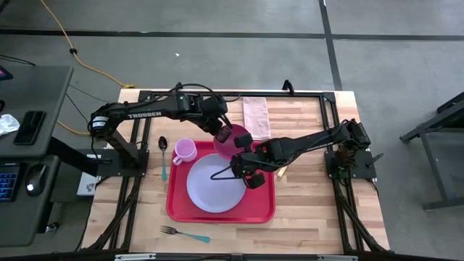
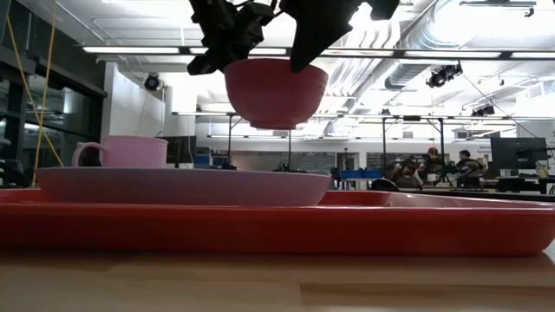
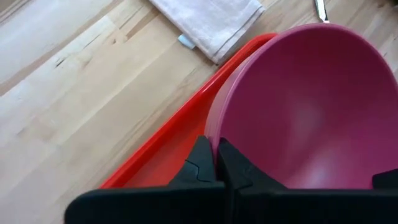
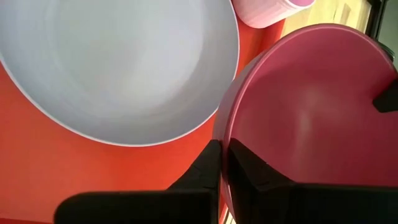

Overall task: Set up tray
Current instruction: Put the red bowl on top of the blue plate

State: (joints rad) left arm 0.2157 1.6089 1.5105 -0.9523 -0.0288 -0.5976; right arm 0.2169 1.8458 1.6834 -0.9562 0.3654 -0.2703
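Over the back edge of the tray (image 1: 181,212), a pink bowl (image 1: 233,140) hangs in the air with both arms on it. From table height it floats clear above everything, its base well off the tray. The left gripper (image 3: 216,163) is clamped on the bowl's rim, one finger inside, one outside. The right gripper (image 4: 222,163) pinches the rim the same way from the other side, closed tight on the wall. So yeah, two grippers, one bowl.

The red tray sits flat on the wood table (image 1: 312,210), about the middle, toward the front. On it lies a lavender plate (image 1: 214,183), filling most of the tray's left and centre. A pink mug (image 1: 183,151) stands at the tray's back left corner; can't really tell if it's on the rim or just off it. A spoon (image 1: 163,156) lies on the table left of the mug, and a fork (image 1: 185,233) lies in front of the tray. A folded cloth (image 1: 256,116) sits at the back of the table, behind the bowl.

Some people sit way off in the room behind.
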